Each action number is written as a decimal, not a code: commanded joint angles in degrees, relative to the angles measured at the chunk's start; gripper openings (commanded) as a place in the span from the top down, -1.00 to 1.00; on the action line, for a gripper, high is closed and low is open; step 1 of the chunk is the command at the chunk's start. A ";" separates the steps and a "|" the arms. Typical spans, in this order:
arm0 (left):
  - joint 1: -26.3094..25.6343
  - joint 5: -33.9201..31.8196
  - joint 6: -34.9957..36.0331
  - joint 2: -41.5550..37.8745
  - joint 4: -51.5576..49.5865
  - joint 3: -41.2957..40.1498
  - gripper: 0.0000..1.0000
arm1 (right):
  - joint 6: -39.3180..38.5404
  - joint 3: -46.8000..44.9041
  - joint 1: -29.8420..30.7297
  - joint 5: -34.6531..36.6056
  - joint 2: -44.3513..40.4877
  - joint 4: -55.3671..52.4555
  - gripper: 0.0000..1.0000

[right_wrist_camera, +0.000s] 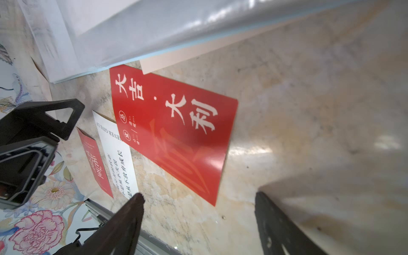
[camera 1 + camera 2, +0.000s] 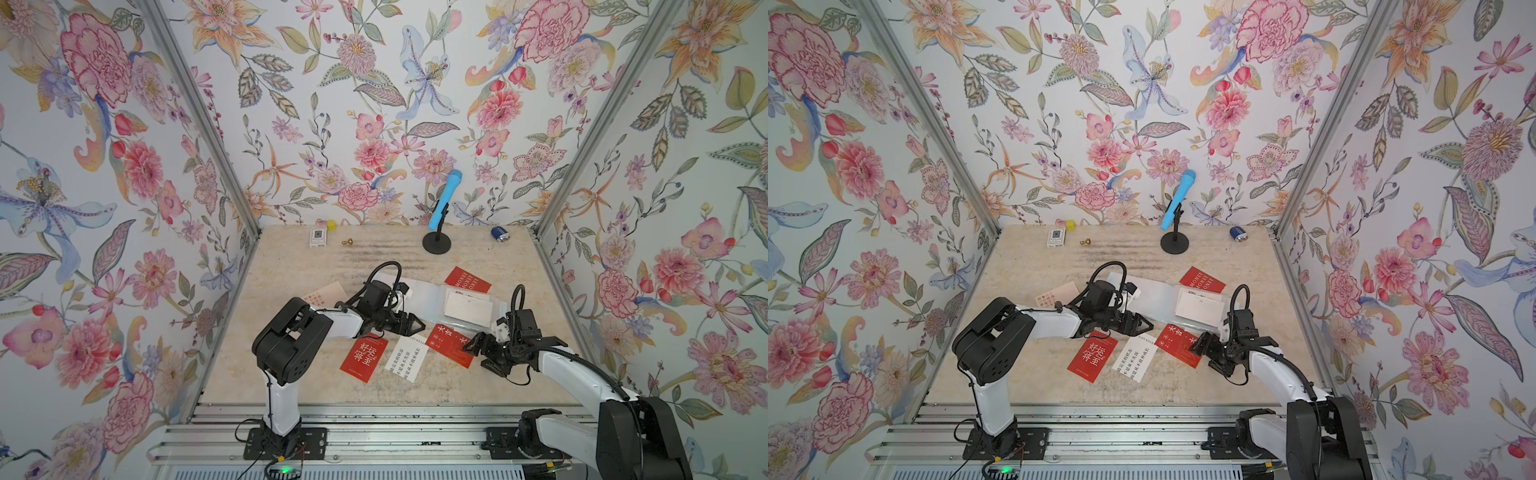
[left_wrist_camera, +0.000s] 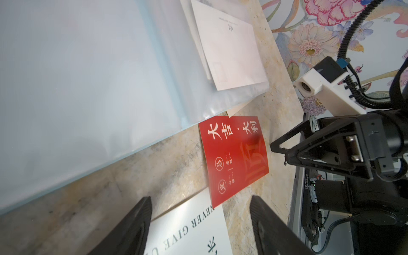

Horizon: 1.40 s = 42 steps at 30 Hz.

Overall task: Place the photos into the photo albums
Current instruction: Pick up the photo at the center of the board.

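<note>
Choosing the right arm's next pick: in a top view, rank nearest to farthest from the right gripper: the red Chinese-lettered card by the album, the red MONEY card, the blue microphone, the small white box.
1. Red Chinese-lettered card, beside the right gripper.
2. Red MONEY card, farther back, right.
3. Blue microphone on black stand, back edge.
4. Small white box, back-left corner.

Photo album [image 2: 424, 296] is laid open mid-table; one photo [image 2: 467, 309] is carried on its right page, a second photo [image 2: 467, 279] is set behind it. Three photos [image 2: 406, 358] are ranged before it, a further photo [image 2: 326, 293] to its left.
</note>
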 commanded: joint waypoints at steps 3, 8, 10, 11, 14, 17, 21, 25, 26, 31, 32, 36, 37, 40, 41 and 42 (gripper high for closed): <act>-3.01 -1.55 4.53 4.56 -8.66 7.54 -0.47 | 1.13 -1.81 -0.18 -0.58 3.22 5.77 -0.62; -3.90 -1.01 4.37 6.76 -10.64 10.58 -0.47 | 2.20 -2.48 -0.28 -3.68 4.91 9.63 -0.61; -4.02 -0.45 3.88 7.34 -10.38 11.01 -0.47 | 3.35 -3.32 -0.28 -5.34 5.04 12.40 -0.61; -4.12 -0.20 3.68 7.75 -10.38 11.03 -0.47 | 3.59 -3.58 -0.34 -5.66 5.07 13.30 -0.61; -4.38 0.12 3.39 8.34 -10.44 11.00 -0.47 | 3.61 -3.78 -0.55 -5.57 4.61 14.17 -0.60; -4.47 0.18 2.72 8.59 -10.12 10.46 -0.47 | 4.00 -3.49 -1.23 -6.35 4.00 14.77 -0.60; -4.65 0.63 1.81 8.34 -9.68 9.74 -0.47 | 5.80 -3.43 -2.05 -8.93 3.26 17.13 -0.58; -4.73 0.29 2.13 7.72 -9.65 8.84 -0.47 | 9.26 -3.74 -3.44 -14.11 2.82 22.02 -0.57; -4.73 0.21 2.08 7.78 -9.70 8.83 -0.47 | 9.37 -3.35 -3.53 -14.26 2.41 21.82 -0.56; -4.99 0.45 1.24 7.56 -8.88 8.61 -0.47 | 9.67 -1.91 -3.62 -15.50 -0.63 19.10 -0.55; -5.06 0.30 1.36 7.63 -8.92 8.55 -0.47 | 9.76 -1.93 -3.62 -15.63 -1.33 18.66 -0.55; -5.17 0.27 1.55 7.84 -9.02 8.27 -0.47 | 10.53 -2.49 -3.62 -15.38 -3.82 18.24 -0.54; -5.17 0.34 1.55 7.92 -9.03 8.29 -0.47 | 10.67 -2.69 -3.62 -15.12 -4.03 18.24 -0.54; -5.26 0.37 1.21 7.81 -8.79 8.30 -0.47 | 10.38 -2.90 -3.62 -14.59 -3.21 18.24 -0.53; -5.34 0.32 1.11 7.80 -8.65 8.21 -0.47 | 10.30 -3.13 -3.52 -14.54 -2.82 18.53 -0.53; -5.43 0.31 1.11 7.69 -8.63 8.17 -0.47 | 10.13 -3.24 -3.52 -14.63 -2.66 18.46 -0.53</act>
